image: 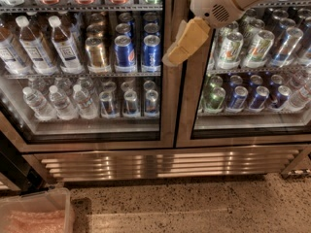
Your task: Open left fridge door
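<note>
Gripper: the tan gripper (174, 57) hangs tilted down and to the left from the white arm (228, 1) that enters at the top right.
Gripper state: it reads as one tan block, so whether it is open or closed cannot be told; nothing is seen held in it.
Left fridge door: the left fridge door (87, 76) fills the left half of the view and looks shut, its steel edge lying next to that of the right door (248, 86).
Door and gripper: the gripper's tip lies over the left door's right-hand steel upright, level with the blue cans (138, 52); contact cannot be judged.
Behind the glass: water bottles (53, 101) on the lower shelf.
Below: a steel grille (165, 164), a speckled floor (204, 208), and a plastic bin (34, 212) at the bottom left.
</note>
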Motion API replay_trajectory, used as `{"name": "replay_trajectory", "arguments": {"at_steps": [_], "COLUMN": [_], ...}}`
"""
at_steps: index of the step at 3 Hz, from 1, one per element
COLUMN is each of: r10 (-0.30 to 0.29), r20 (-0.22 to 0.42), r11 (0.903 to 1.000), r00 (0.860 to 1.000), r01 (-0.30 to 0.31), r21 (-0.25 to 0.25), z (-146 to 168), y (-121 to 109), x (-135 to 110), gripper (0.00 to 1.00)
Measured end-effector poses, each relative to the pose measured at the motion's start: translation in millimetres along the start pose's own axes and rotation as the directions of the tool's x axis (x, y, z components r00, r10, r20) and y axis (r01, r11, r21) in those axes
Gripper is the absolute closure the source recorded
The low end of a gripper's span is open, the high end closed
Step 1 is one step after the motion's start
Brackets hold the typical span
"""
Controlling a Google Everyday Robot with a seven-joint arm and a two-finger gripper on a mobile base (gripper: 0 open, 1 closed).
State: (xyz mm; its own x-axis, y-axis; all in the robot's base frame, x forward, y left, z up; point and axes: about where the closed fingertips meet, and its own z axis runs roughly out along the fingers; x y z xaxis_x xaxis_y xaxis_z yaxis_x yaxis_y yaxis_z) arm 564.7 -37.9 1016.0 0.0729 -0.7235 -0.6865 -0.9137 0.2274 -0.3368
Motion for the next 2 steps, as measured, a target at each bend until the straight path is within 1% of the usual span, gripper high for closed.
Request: {"name": "replay_trajectory", "arguments": {"at_steps": [2], "r10": [0.001], "r20": [0.001], "r11": [0.9999], "r00": [1.000], "r01": [-0.001], "r21": [-0.011], "z": [3.5], "y": [-1.5], "x": [5.0], "gripper": [0.00]}}
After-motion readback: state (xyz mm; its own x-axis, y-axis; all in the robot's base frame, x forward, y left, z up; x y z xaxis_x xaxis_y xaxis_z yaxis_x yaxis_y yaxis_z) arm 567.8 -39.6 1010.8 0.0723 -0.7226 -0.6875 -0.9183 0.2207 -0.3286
